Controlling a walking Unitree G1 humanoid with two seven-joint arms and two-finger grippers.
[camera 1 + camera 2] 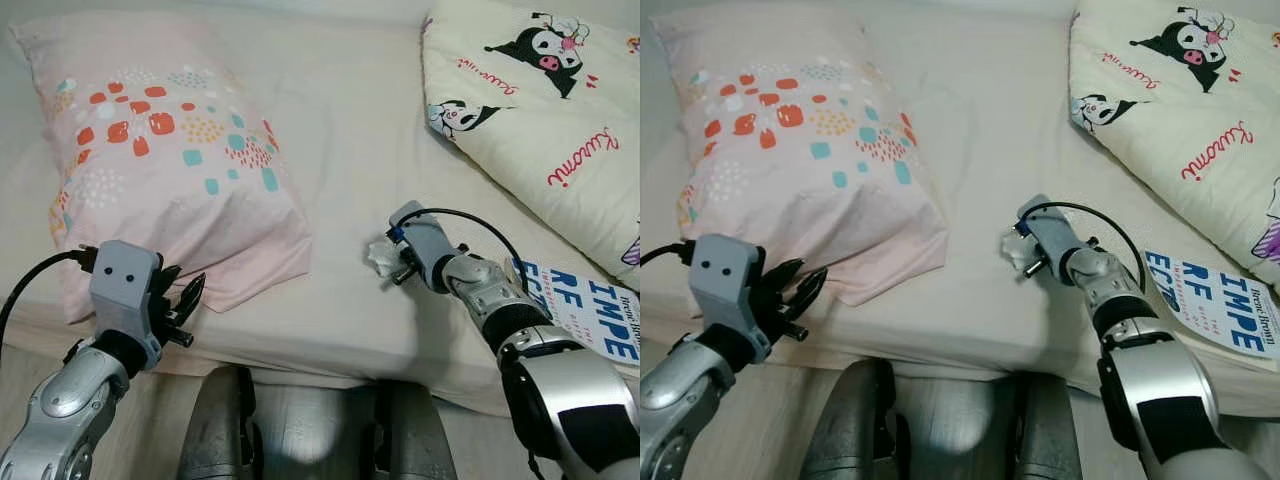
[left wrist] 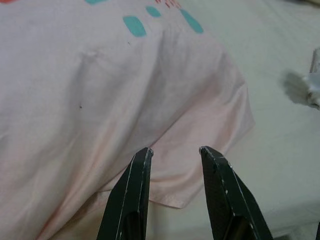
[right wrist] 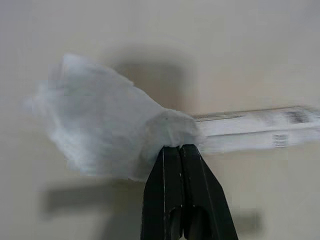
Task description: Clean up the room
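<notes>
A crumpled white tissue (image 1: 382,256) hangs just above the cream bed sheet (image 1: 350,150), with my right gripper (image 3: 174,148) shut on its edge; its shadow falls on the sheet below. A thin white strip (image 3: 255,127) sticks out beside the tissue (image 3: 105,130). My left gripper (image 2: 175,152) is open at the bed's near edge, pointing at the lower corner of a pink patterned pillow (image 1: 160,170) without touching it.
A cream quilt (image 1: 540,90) with cartoon prints lies at the back right. A white and blue book (image 1: 590,305) rests on the bed by my right forearm. The wooden floor (image 1: 310,430) and my legs are below the mattress edge.
</notes>
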